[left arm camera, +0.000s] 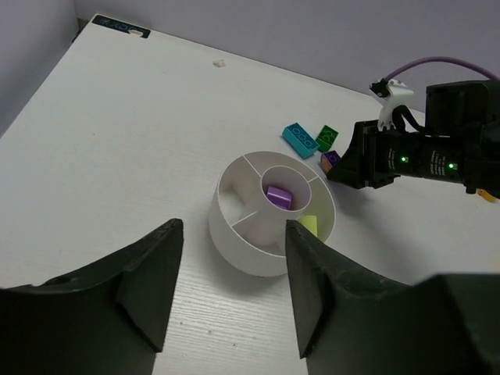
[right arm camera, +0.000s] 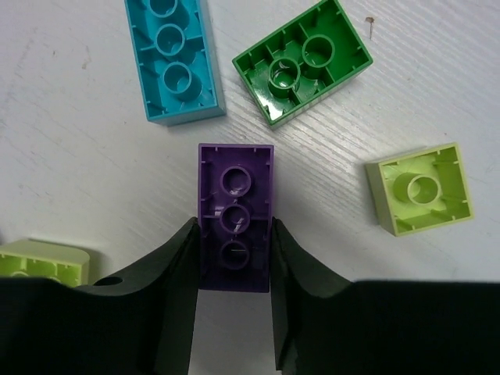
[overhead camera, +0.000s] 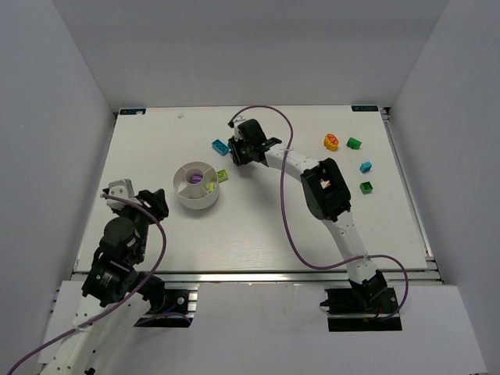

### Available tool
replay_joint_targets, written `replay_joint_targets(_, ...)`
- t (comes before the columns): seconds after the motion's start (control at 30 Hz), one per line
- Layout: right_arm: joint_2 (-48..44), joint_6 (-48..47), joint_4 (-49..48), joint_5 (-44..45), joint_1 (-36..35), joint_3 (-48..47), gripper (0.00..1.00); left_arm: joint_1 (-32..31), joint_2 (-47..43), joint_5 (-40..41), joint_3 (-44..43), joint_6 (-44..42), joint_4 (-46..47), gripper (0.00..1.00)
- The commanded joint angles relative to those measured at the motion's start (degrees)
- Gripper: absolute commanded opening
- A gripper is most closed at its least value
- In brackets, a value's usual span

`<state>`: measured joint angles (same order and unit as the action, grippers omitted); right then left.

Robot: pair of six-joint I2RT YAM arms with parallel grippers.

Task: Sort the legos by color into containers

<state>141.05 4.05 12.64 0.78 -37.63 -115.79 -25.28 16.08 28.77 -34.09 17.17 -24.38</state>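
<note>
The white tabletop (overhead camera: 258, 226) carries a round white bowl (overhead camera: 197, 205) left of centre. Beside it lies a cluster, undersides up: a long cyan brick (right arm camera: 173, 58), a green brick (right arm camera: 303, 72), a purple brick (right arm camera: 235, 211) and a lime brick (right arm camera: 420, 189), close but apart. Well to the right sit four more: an orange piece (overhead camera: 331, 141), a bright green block (overhead camera: 354, 143), a small cyan block (overhead camera: 365, 166) and a dark green block (overhead camera: 366, 187).

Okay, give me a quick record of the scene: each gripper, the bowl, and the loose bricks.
Left gripper: open, empty, facing bowl
Right gripper: closed on purple brick, hollow side up
Bowl contents: second purple brick, lime piece
Next to right gripper: cyan brick, green brick, lime brick
Far right: orange piece, two green pieces, cyan piece
</note>
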Motion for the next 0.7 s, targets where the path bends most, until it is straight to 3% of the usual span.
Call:
replay_joint_targets(0.0, -0.59, -1.15, -2.36, 0.63, -0.25, 0.55, 0.32, 0.23, 3.42, -4.33, 1.04, 1.28, 2.40, 0.67)
replay_joint_targets(0.07, -2.53, -1.94, -4.64, -1.99, 0.18, 3.45, 0.24, 0.23, 6.06, -8.37, 0.69, 4.79, 3.55, 0.69)
replay_joint_targets(0.1, -5.41, -3.42, -5.69, -2.35, 0.19, 7.20, 0.13, 0.23, 9.29, -9.69, 0.60, 6.11, 5.20, 0.71)
replay_joint_targets(0.2, -13.68, -7.90, -11.22, -6.12, 0.80, 16.95, 0.00, 0.23, 17.11, -14.00, -1.06, 15.23, 7.58, 0.76)
replay_joint_targets(0.43, -30.12, -18.02, -16.34, -26.13, 2.56, 31.83, 0.00, 0.23, 31.54, -24.55, -9.85, 22.20, 11.46, 0.93)
replay_joint_targets(0.67, -37.42, -26.28, -12.73, -45.83, 3.62, 36.15, 0.00, 0.23, 41.13, -34.04, -15.31, 26.77, 12.69, 0.94)
